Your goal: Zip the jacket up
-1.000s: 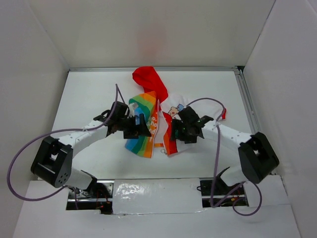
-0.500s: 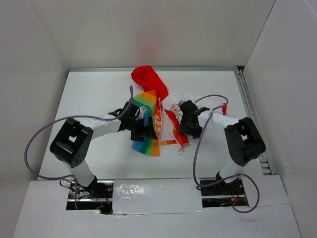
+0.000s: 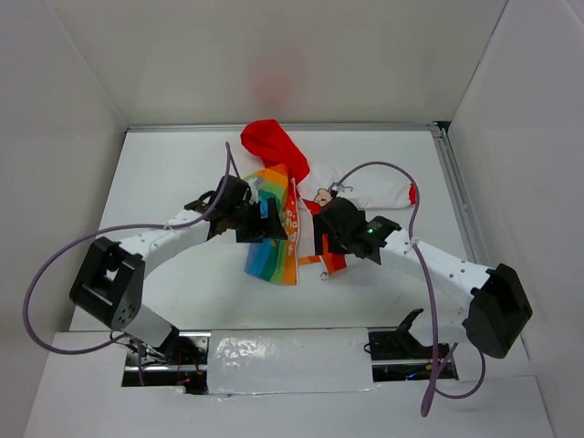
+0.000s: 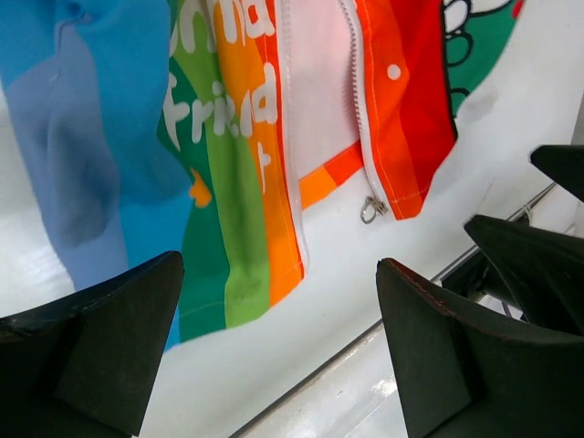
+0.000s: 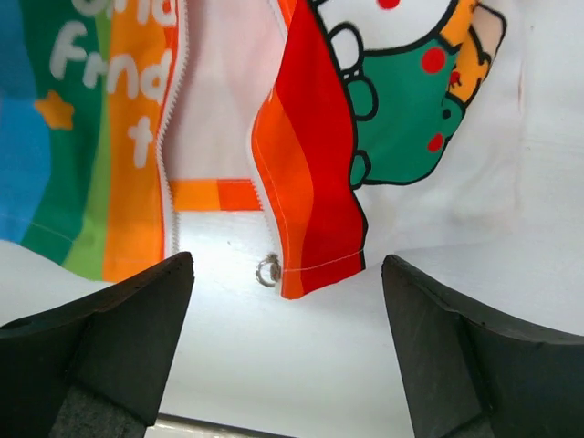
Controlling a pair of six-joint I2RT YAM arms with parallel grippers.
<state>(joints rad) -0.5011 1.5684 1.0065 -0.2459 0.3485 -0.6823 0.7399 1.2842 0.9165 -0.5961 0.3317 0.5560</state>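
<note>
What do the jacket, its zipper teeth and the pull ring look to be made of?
The jacket looks like soft, matte printed fabric: it creases and folds limply, with stitched hems. The zipper teeth are fine and white, probably plastic. The pull ring is grey and shiny, so likely metal.

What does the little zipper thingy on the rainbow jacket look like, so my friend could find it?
Find the colourful jacket lying open in the middle of the white table. Go down to the bottom corner of its red and orange flap. The zipper pull hangs there on the white zipper teeth: a tiny silver ring, the only shiny metal bit on the cloth.
</note>
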